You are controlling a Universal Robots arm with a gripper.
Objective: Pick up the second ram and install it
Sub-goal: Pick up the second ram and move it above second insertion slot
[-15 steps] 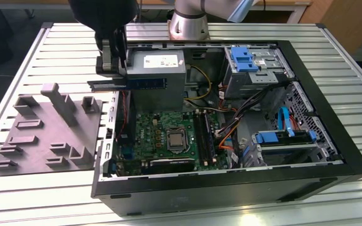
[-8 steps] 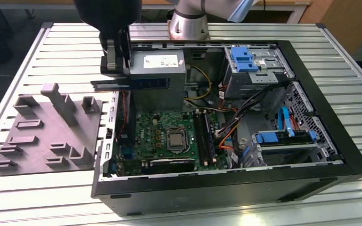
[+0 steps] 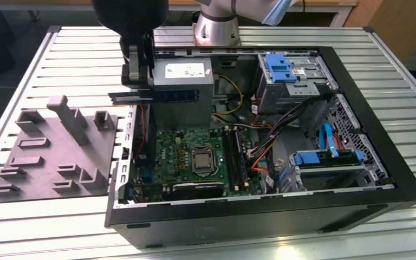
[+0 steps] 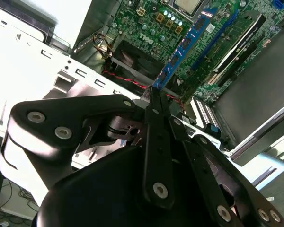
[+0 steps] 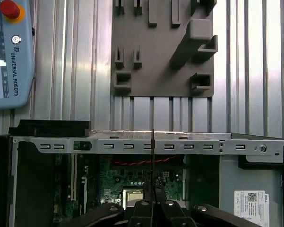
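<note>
Robot arm carried memory over open PC: the gripper (image 3: pixel 138 90) was closed narrowly on the second ram (image 3: pixel 168 97). It held the dark stick level above the wall of the computer case (image 3: pixel 266 219) on the exterior view's left, between the grey holder tray (image 3: pixel 49 157) and the power supply (image 3: pixel 182 73). In the second wrist view the stick (image 4: pixel 184 45) ran out from the fingertips (image 4: pixel 154 97) with the motherboard (image 4: pixel 146 23) below it, touching nothing. In the first wrist view it appeared edge-on as a thin dark line (image 5: pixel 152 156).

The memory slots (image 3: pixel 233 157) lay well apart from it, beyond the processor socket (image 3: pixel 202 161). The pinch looked to sit off the stick's middle, so a downward press could rock the stick and seat one end before the other. A small tilt or sideways error over the slot could jam the contacts against its lip. A twisted red-and-black cable (image 4: pixel 125 78) hung near the case wall and could snag a low-carried stick.
</note>
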